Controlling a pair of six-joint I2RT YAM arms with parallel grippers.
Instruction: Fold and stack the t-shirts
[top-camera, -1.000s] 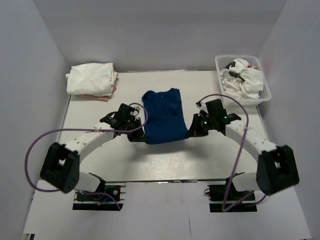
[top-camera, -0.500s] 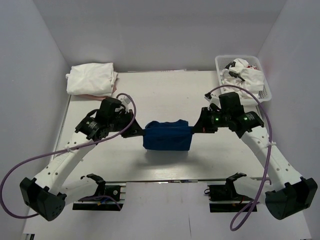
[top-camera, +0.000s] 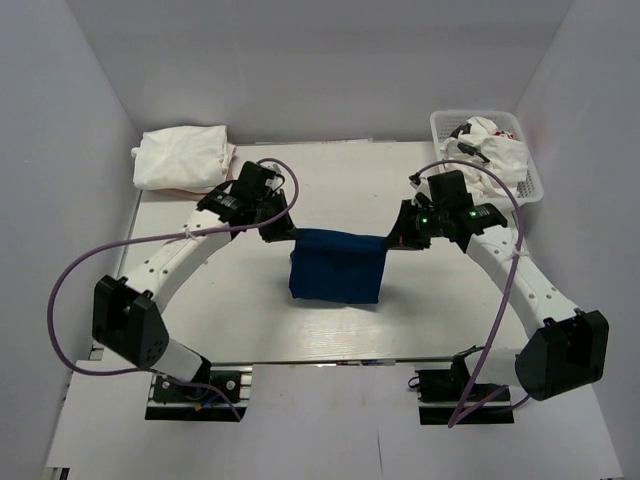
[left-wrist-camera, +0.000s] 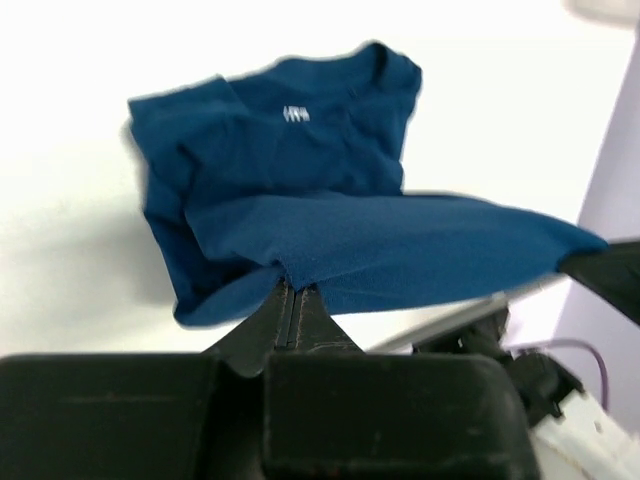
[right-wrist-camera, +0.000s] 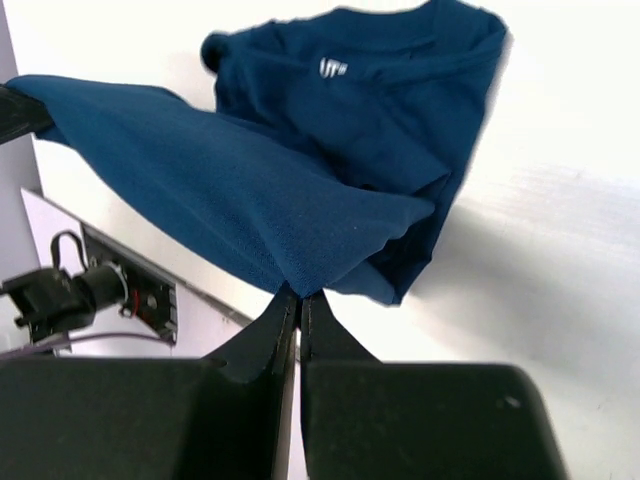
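The navy blue t-shirt (top-camera: 336, 265) hangs stretched between my two grippers above the middle of the table, its lower part resting on the table. My left gripper (top-camera: 287, 232) is shut on its left corner and my right gripper (top-camera: 392, 241) is shut on its right corner. In the left wrist view the shirt (left-wrist-camera: 300, 190) shows its collar and label, with its edge pinched at my left gripper (left-wrist-camera: 294, 290). In the right wrist view the shirt (right-wrist-camera: 330, 160) is pinched at my right gripper (right-wrist-camera: 298, 295). Folded white t-shirts (top-camera: 183, 158) lie at the far left.
A white mesh basket (top-camera: 530, 190) at the far right holds crumpled white t-shirts (top-camera: 488, 155), one with red on it. The white table (top-camera: 330, 330) is walled on three sides. Purple cables loop from both arms.
Both grippers have lifted the shirt's near edge higher and carried it away from the bases. The shirt went from spread out to hanging folded between them.
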